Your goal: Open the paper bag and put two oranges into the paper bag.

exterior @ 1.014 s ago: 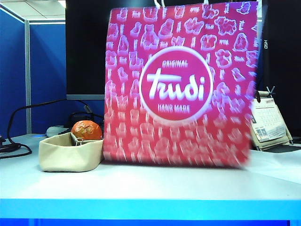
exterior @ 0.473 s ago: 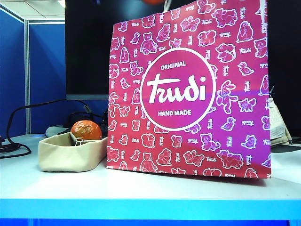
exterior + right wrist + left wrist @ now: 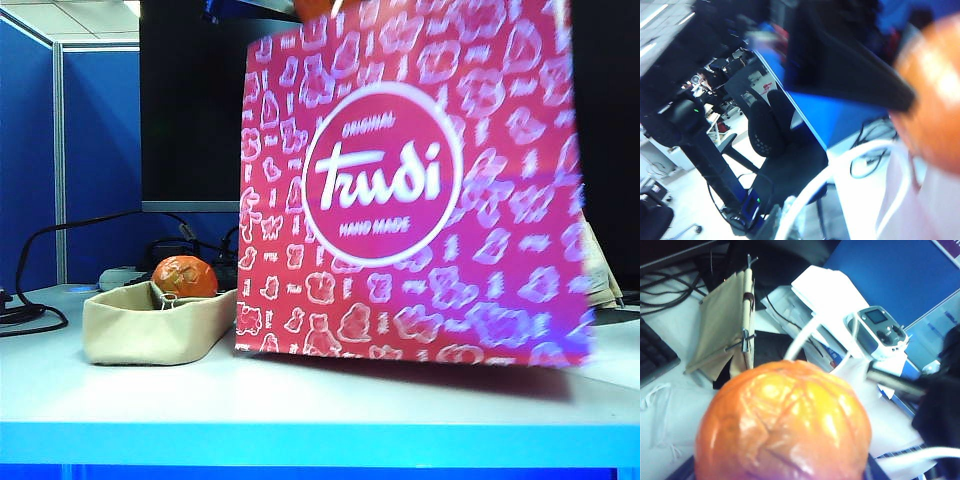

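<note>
The magenta paper bag (image 3: 410, 190) with the white "trudi" logo stands tilted and blurred at the centre-right of the exterior view. One orange (image 3: 184, 276) rests in the beige fabric tray (image 3: 150, 330) to its left. My left gripper (image 3: 782, 476) is shut on a second orange (image 3: 785, 420), which peeks in over the bag's top edge as the held orange (image 3: 312, 8). My right gripper (image 3: 787, 222) is shut on the bag's white cord handle (image 3: 840, 170). The held orange (image 3: 932, 95) hangs close beside that handle. The other cord handle (image 3: 801, 337) curves up behind the fruit.
Black cables (image 3: 40, 270) trail across the table's back left. A desk calendar (image 3: 722, 325) stands behind the bag, with papers and a white handheld device (image 3: 880, 332) nearby. The table's blue front edge (image 3: 300, 440) runs along the bottom of the exterior view.
The bag has shifted right and tipped, its lower right corner lifting off the table. The held orange has come into view at the bag's top edge. The tray orange has not moved.
</note>
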